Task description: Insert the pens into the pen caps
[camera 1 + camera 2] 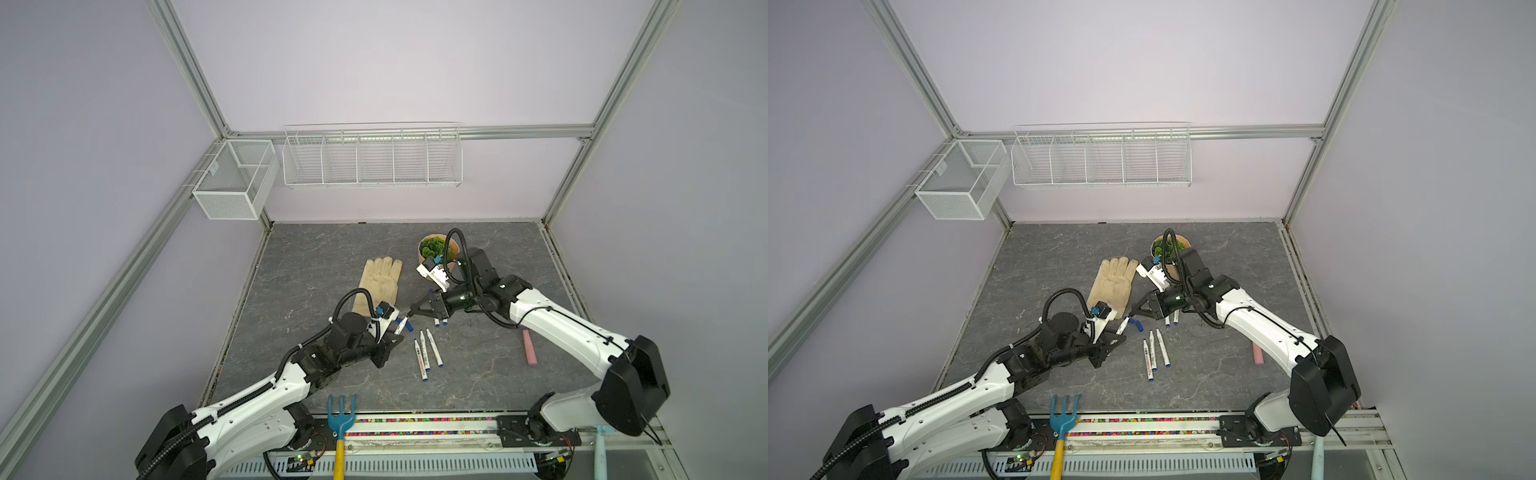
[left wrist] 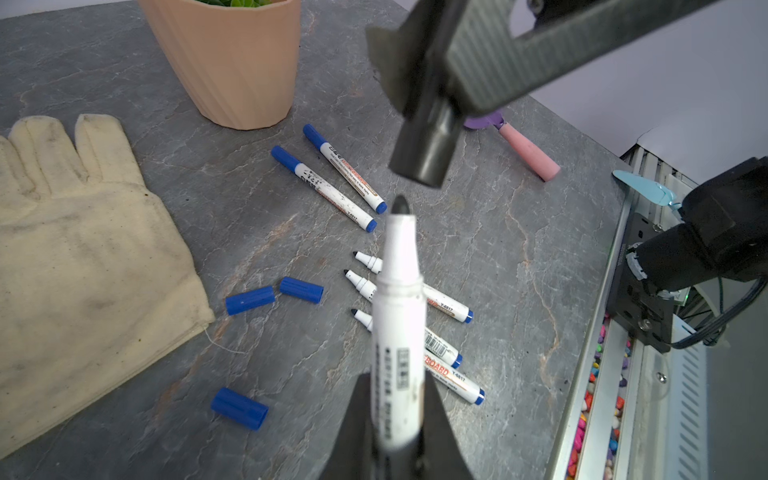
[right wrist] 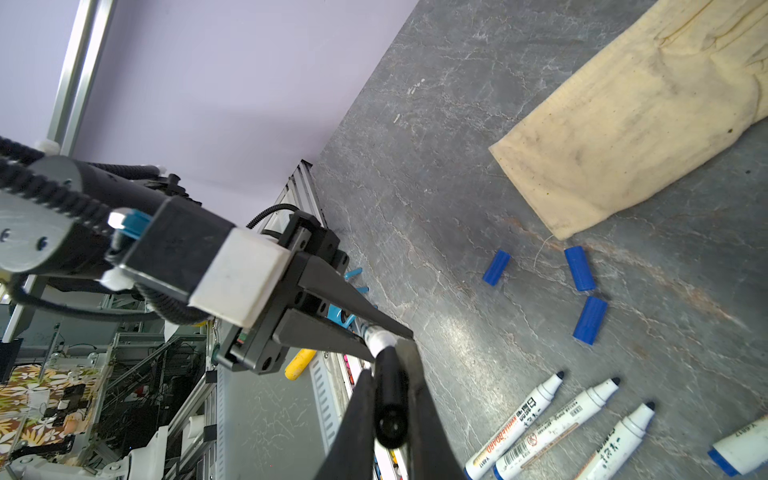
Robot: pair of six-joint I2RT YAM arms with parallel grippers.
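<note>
Nearest the front edge lies a blue garden fork point(image 1: 341, 419) with a yellow handle, resting across the rail between the two arm bases.

Just beyond it, on the grey stone-patterned table point(image 1: 332, 257), the left gripper point(image 2: 395, 432) is clamped narrow around the barrel of a white pen point(image 2: 399, 316), uncapped, its dark nib pointing away from the wrist. Beside that gripper, three uncapped pens point(image 1: 424, 353) lie close together in a loose fan, blue end plugs toward the front. Three blue caps point(image 2: 249, 300) lie loose on the table between these pens and the glove's cuff; two sit nearly end to end and the third lies apart.

Meeting the left gripper over the middle of the table, the right gripper point(image 3: 388, 365) pinches a black cap point(image 3: 390, 399) tight between its fingers. The cap's open mouth faces the pen's nib and the two are roughly lined up and very close; whether they touch cannot be told.

Under the right gripper, two capped pens point(image 2: 324, 187) lie side by side with blue caps on. Off to the right rests a pink-handled tool point(image 1: 528, 347).

Farther back lie a cream glove point(image 1: 380, 282), flat, and a peach plant pot point(image 1: 432, 247). On the walls hang a wire basket point(image 1: 372, 158) and a mesh basket point(image 1: 232, 178).
</note>
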